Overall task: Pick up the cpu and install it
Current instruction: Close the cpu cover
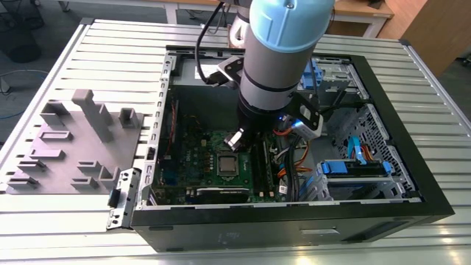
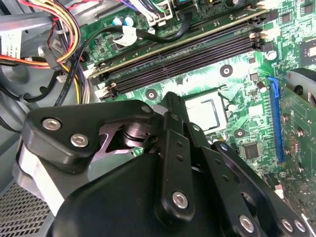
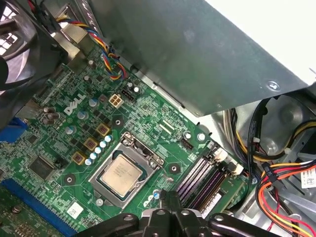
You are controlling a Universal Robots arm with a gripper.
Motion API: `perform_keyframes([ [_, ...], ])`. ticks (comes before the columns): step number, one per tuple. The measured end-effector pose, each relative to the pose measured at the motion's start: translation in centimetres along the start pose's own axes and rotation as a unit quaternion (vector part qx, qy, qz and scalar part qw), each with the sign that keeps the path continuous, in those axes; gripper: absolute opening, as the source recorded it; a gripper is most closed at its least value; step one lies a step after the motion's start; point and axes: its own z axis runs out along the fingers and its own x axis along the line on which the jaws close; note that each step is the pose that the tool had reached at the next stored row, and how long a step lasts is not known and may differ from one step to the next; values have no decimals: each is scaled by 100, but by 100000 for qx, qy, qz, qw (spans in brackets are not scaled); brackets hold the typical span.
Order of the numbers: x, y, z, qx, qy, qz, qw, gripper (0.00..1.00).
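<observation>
Seating looks done, or nearly so: the cpu [image 3: 121,173] lies flat in the socket frame [image 3: 129,144] of the green motherboard [image 3: 59,123], its silvery top level and square to the frame in the first wrist view. Whether the frame's latch is locked down I cannot tell. The hand [image 3: 170,196] hangs above the board just beside the socket, on the side toward the memory slots [image 3: 200,178] — its 2 fingers [image 3: 170,205] are drawn together with nothing between them. In the exterior view the arm [image 1: 276,55] reaches down into the open computer case [image 1: 279,229], while the grey moulded tray [image 1: 66,138] sits well apart on the slatted tabletop [image 1: 118,44], at the exterior view's left.

Doing this step well is a matter of gentleness, I judge. The chip should rest by its own weight with all 4 edges inside the frame. Any push from the closed tips belongs straight down on the metal top, never sideways — a skewed chip could bend the contacts beneath. The cables [image 3: 281,182] near the slots want a clear berth too.
</observation>
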Motion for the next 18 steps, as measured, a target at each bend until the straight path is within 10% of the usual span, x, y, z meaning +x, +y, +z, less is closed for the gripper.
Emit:
perform_keyframes([
  [18, -28, 31, 6, -2, -4, -5, 100000, 11],
])
